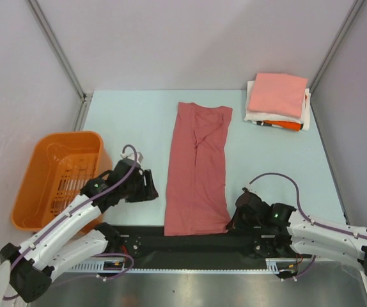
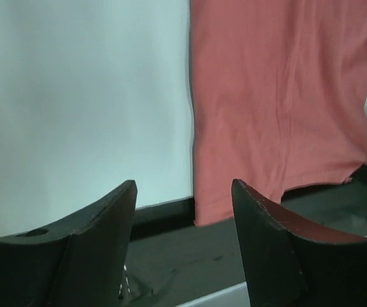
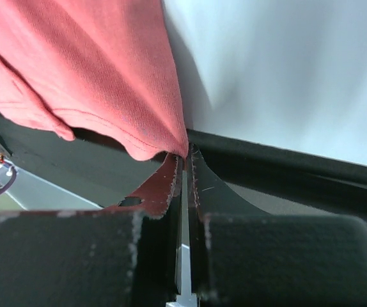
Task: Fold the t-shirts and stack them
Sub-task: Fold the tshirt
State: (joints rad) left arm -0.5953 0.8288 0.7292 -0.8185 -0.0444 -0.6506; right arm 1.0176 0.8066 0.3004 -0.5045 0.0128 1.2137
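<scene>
The dusty-red t-shirt lies folded into a long narrow strip down the middle of the table, its near hem over the black front edge. My right gripper is shut on the shirt's near right corner, the cloth pinched at the fingertips. My left gripper is open and empty, just left of the shirt's near left edge. A stack of folded tees sits at the back right: salmon-pink on top, white and orange beneath.
An orange plastic basket stands at the left of the table beside my left arm. A black strip runs along the table's near edge. Metal frame posts rise at the back corners.
</scene>
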